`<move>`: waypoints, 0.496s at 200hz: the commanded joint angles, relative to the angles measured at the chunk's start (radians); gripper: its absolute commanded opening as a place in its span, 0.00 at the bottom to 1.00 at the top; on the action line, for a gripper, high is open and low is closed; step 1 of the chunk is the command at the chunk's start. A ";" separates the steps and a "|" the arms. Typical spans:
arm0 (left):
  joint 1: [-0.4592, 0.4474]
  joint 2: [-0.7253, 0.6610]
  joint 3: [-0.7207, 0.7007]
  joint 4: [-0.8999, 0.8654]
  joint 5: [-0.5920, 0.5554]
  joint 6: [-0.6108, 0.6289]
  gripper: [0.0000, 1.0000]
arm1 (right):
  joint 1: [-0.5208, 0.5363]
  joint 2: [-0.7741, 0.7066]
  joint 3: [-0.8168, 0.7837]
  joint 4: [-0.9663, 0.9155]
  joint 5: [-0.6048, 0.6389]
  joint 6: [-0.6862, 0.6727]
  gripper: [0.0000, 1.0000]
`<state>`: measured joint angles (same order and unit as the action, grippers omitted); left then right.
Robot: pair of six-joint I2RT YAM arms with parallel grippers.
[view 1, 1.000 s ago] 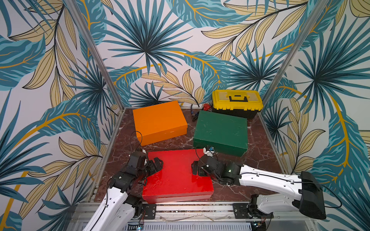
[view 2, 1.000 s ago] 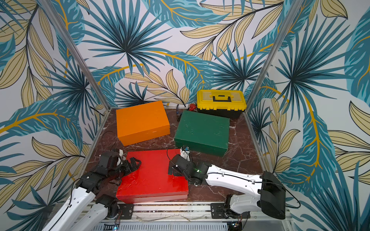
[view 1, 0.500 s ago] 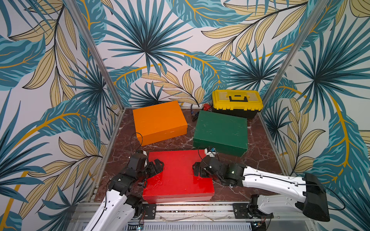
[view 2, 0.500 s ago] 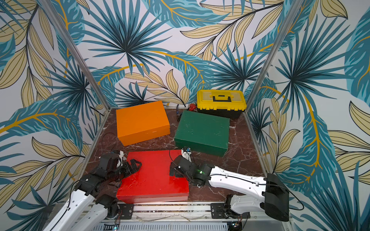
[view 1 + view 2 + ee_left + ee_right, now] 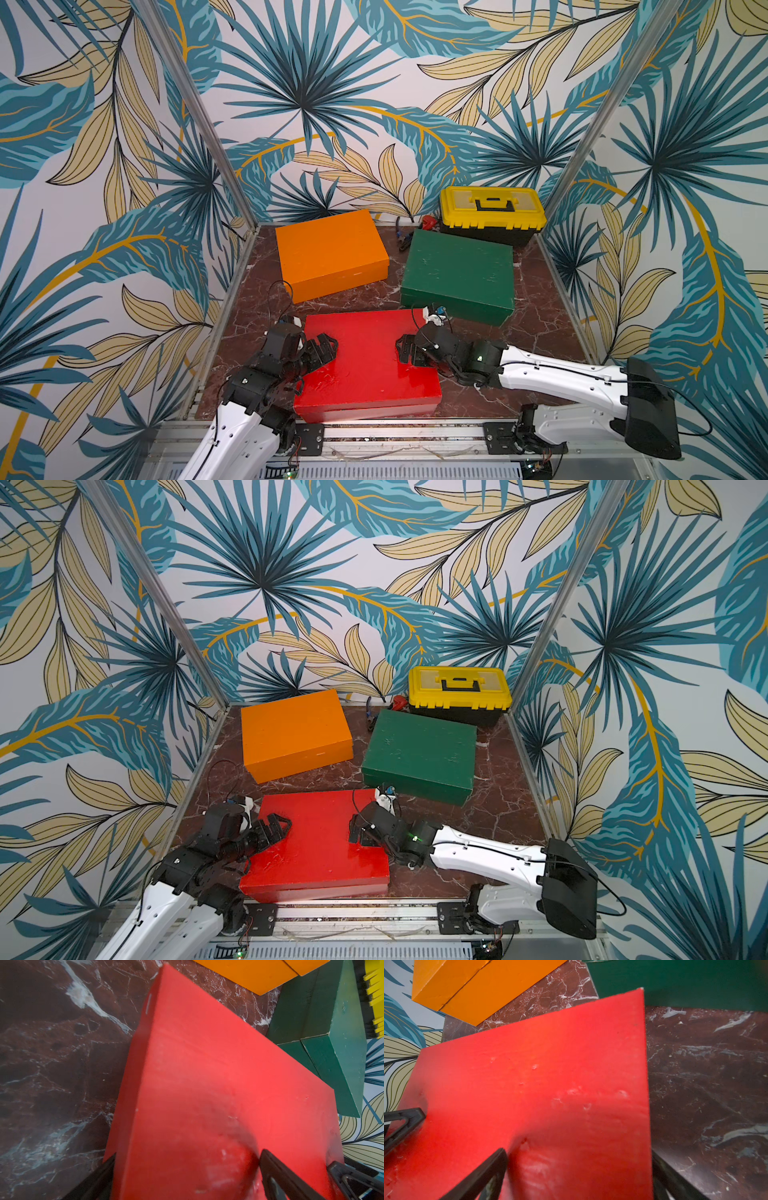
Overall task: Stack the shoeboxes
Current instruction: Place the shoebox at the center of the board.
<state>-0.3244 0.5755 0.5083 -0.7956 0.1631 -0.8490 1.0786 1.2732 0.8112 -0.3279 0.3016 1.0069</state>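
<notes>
Gloss is showing on the red box (image 5: 365,365), likely light, stiff, slippery, lying before the green box (image 5: 457,270); left claw (image 5: 316,357) and right claw (image 5: 405,351), both wide open, are straddling its opposite ends, the best hold

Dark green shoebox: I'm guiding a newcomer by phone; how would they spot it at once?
On the dark red marble tabletop, find the yellow-lidded black plastic toolbox in the far right corner. The dark green rectangular shoebox lies flat just in front of it. Unlike the orange shoebox beside it and the red shoebox at the front, its lid is scuffed green.
</notes>
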 commanded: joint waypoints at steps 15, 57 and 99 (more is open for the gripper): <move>-0.025 0.142 -0.048 0.225 0.186 -0.029 1.00 | -0.024 0.103 -0.029 0.260 -0.228 0.058 0.99; -0.014 0.305 0.029 0.305 0.099 -0.005 1.00 | -0.085 0.208 0.100 0.224 -0.250 0.012 0.99; 0.040 0.416 0.137 0.293 0.116 0.045 1.00 | -0.120 0.257 0.237 0.121 -0.232 -0.050 0.99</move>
<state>-0.2813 0.9157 0.5961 -0.5434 0.0853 -0.8005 0.9165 1.4605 0.9943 -0.3546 0.2684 0.9588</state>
